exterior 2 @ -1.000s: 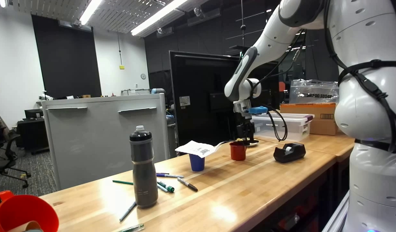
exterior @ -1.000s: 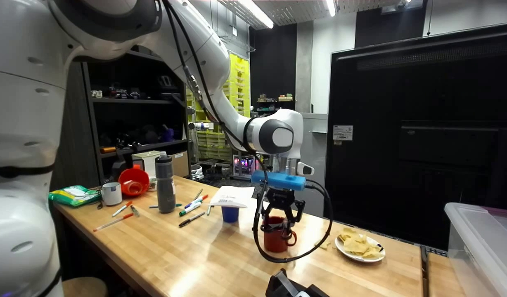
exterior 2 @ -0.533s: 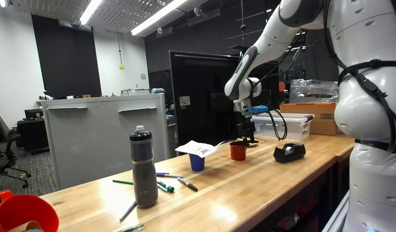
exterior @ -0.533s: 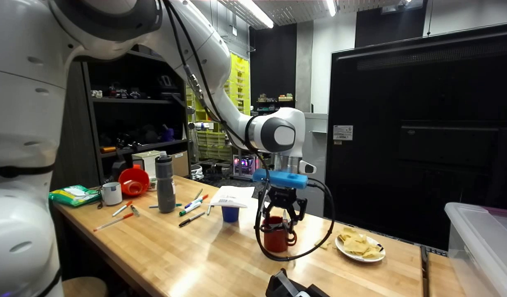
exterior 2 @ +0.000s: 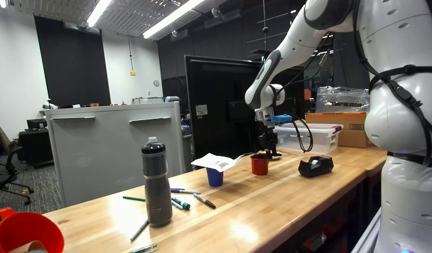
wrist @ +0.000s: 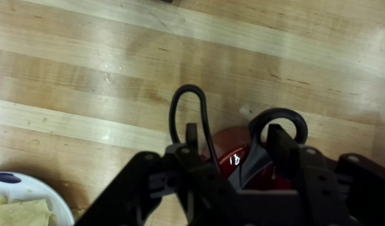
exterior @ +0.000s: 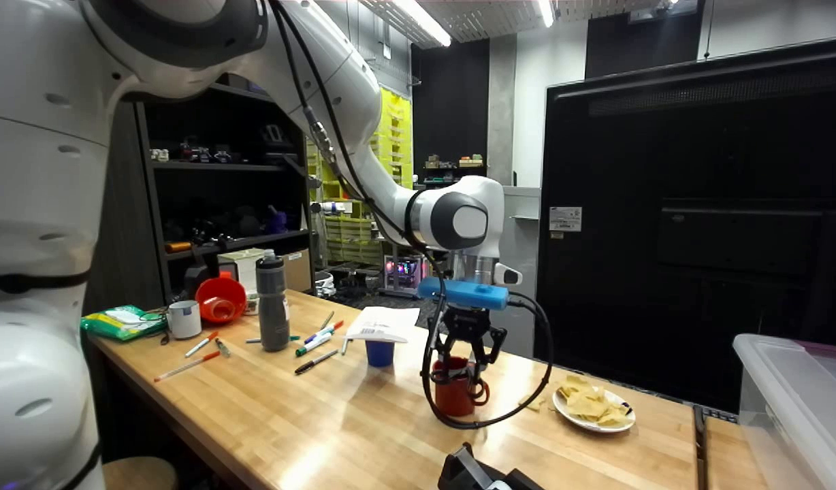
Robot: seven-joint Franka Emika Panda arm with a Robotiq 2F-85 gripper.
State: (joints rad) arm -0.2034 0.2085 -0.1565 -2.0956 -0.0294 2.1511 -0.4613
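We see the pincer (wrist: 234, 135) unclenched, half spread over the scissors (wrist: 255, 161) in the red mug (exterior 2: 259, 167) toward the far edge of the desk (exterior 2: 244, 207), contact unclear.

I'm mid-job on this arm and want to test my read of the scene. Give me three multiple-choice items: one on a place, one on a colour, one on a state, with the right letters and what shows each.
1. Where are the scissors?
A) On the plate of chips
B) In the dark red mug
C) Beside the bottle

2. What colour is the cup under the white paper?
A) Green
B) Yellow
C) Blue

3. How do the jaws of the gripper stand?
A) Apart, with a gap between them
B) Shut tight against each other
C) Clamped on the bottle

Right letters:
1 B: the wrist view shows them reaching down into the mug.
2 C: its blue side shows below the paper in both exterior views.
3 A: the wrist view shows the jaws spread, with the mug visible between them.
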